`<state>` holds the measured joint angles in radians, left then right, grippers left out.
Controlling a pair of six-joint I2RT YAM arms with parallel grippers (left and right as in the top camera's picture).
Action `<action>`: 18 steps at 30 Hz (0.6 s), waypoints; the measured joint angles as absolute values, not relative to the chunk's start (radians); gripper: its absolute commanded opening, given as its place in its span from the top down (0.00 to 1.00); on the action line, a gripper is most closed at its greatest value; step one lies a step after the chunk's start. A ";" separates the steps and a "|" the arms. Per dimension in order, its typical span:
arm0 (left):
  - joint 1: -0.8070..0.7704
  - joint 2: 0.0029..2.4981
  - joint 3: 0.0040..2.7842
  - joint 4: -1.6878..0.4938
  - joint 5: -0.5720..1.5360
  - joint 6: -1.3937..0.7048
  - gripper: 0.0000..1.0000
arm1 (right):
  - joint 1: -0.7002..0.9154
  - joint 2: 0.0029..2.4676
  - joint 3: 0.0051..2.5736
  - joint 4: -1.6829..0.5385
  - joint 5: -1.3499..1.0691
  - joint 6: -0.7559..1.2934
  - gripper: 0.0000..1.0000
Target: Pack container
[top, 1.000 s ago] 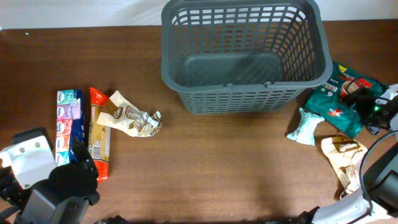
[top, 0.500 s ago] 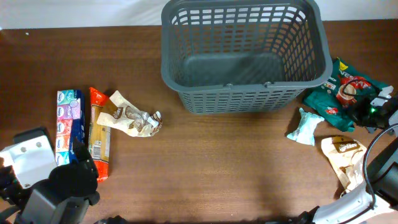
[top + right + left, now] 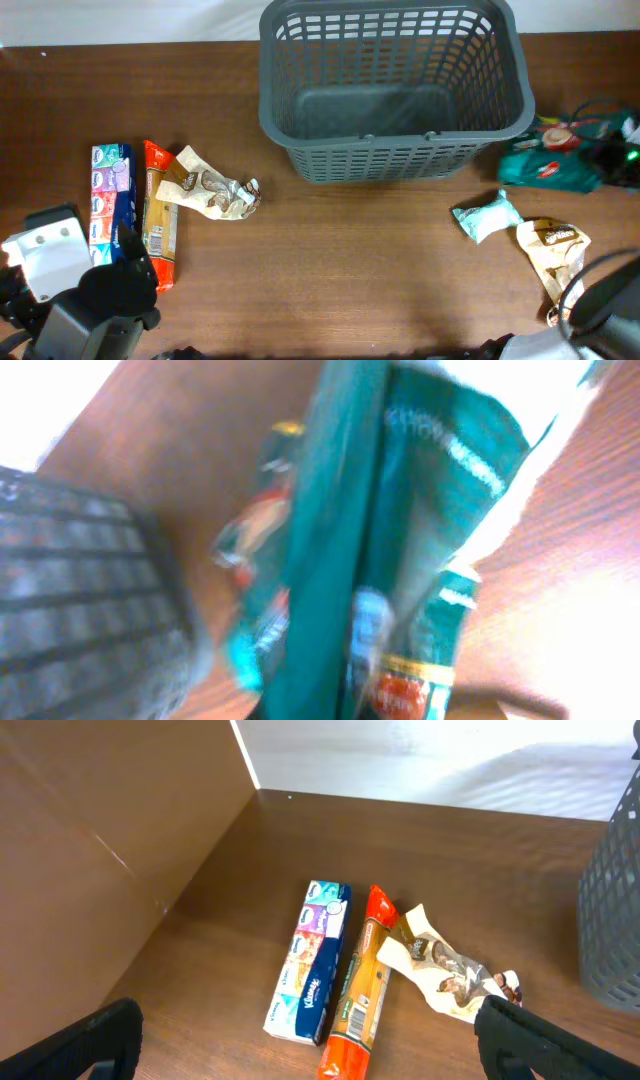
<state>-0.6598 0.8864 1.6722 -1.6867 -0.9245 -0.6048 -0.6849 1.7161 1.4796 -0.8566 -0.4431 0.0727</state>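
the grey basket (image 3: 380, 160) stands upright at the far middle of the brown surface (image 3: 360, 270). just off its right wall, the right end effector (image 3: 612, 157) holds a green snack packet (image 3: 548, 168) turned nearly on edge. in the right wrist view the blurred packet fills most of the frame, with the basket wall at lower left.

nearer on the right, a small pale packet (image 3: 483, 218) and a beige packet (image 3: 555, 248) lie close together on the surface.

on the left, well apart from the basket, a tissue pack (image 3: 110, 190), an orange packet (image 3: 158, 215) and a crumpled wrapper (image 3: 212, 190) lie side by side. the left end effector (image 3: 305, 1030) sits at the near left by the tissue pack, fingers (image 3: 100, 1040) spread wide and holding nothing.
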 measured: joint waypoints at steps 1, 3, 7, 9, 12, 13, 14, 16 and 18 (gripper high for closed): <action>-0.660 0.886 1.672 -1.686 -0.925 -0.605 0.01 | -0.686 1.672 1.526 -0.881 -0.432 0.073 0.96; -0.660 0.886 1.672 -1.687 -0.925 -0.602 0.01 | -0.686 1.613 1.615 -0.932 -0.416 0.071 0.96; -0.660 0.886 1.671 -1.687 -0.925 -0.602 0.01 | -0.643 1.580 1.782 -1.020 -0.410 0.070 0.96; -0.660 0.886 1.671 -1.687 -0.925 -0.602 0.01 | -0.582 1.579 1.902 -1.037 -0.418 0.071 0.96; -0.660 0.886 1.671 -1.687 -0.925 -0.602 0.01 | -0.498 1.571 2.102 -1.048 -0.421 0.072 0.96; -0.660 0.886 1.671 -1.687 -0.925 -0.602 0.01 | -0.474 1.568 2.173 -1.057 -0.418 0.072 0.96; -0.660 0.886 1.671 -1.687 -0.925 -0.602 0.01 | -0.461 1.564 2.220 -1.060 -0.416 0.071 0.96; -0.660 0.886 1.671 -1.687 -0.925 -0.602 0.01 | -0.439 1.540 2.341 -1.098 -0.401 0.072 0.96; -0.660 0.886 1.671 -1.687 -0.925 -0.602 0.01 | -0.439 1.519 2.395 -1.136 -0.384 0.072 0.96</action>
